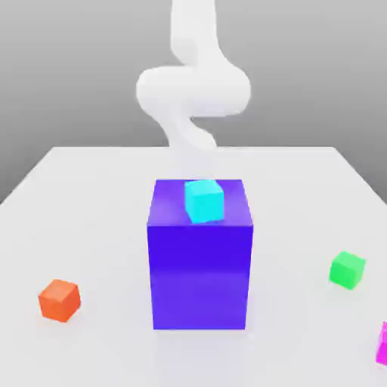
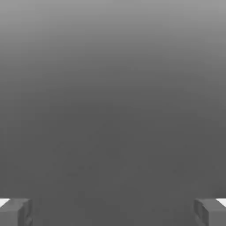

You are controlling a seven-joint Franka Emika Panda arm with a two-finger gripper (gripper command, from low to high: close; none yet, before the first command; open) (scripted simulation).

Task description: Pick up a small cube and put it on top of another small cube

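We see our arm [image 1: 193, 91] curled up high at the back of the table [image 1: 91, 196], behind the big blue block [image 1: 200, 264] with the cyan cube [image 1: 204, 201] on top. In the hand view, our gripper [image 2: 113, 212] has its two fingers [image 2: 15, 212] spread wide apart, with nothing between them. The little pink cube [image 1: 382, 344] sits at the front of the table on the exterior view's right, near the green cube [image 1: 347, 269], so we think we must reach forward past the block and toward that side.

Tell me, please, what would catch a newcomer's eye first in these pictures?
The tall blue block at the table's centre stands out, with a small cyan cube on top. A small orange cube lies toward the exterior view's left; a small green cube and a small magenta cube lie toward its right.
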